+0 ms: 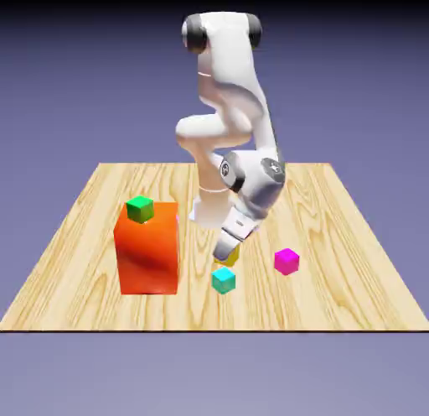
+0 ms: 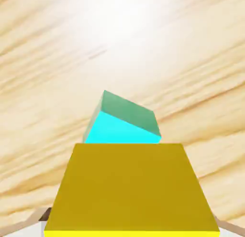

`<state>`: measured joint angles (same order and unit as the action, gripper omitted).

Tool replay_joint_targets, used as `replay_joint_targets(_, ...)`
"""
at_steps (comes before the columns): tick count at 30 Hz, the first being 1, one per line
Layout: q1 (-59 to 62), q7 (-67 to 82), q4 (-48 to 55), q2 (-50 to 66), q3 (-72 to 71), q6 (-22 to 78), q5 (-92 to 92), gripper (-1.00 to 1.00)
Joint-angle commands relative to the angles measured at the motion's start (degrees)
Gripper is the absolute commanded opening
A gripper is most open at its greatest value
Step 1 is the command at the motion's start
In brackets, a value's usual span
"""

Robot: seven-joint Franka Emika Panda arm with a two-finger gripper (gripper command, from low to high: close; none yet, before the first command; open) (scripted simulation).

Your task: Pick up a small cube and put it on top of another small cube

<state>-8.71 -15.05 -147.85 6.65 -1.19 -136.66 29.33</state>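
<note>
My gripper (image 1: 228,253) is shut on the small yellow cube (image 1: 229,256), which fills the bottom of the hand view (image 2: 131,188) and hides most of my fingers. The cube hangs just above the wooden table. The small teal cube (image 1: 223,279) rests on the table a little nearer the camera than the yellow one in the exterior view. In the hand view the teal cube (image 2: 123,120) shows just beyond the yellow cube's far edge, turned at an angle.
A big orange block (image 1: 147,249) stands toward the exterior view's left with a green cube (image 1: 140,209) on top. A magenta cube (image 1: 286,261) lies on the table (image 1: 352,238) toward the exterior view's right of my gripper.
</note>
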Motion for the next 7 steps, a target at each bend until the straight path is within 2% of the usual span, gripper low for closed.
replay_joint_targets(1,2.0,-0.9,-0.1,1.1,-1.6,-1.1,1.2,-1.0)
replay_joint_targets(4,8.1,-3.1,-0.5,4.2,-6.4,-4.2,4.3,-1.0)
replay_joint_targets(5,8.1,-3.1,-0.5,4.2,-6.4,-4.2,4.3,1.0)
replay_joint_targets(7,6.1,-2.3,-0.4,3.1,-4.8,-3.2,3.2,1.0)
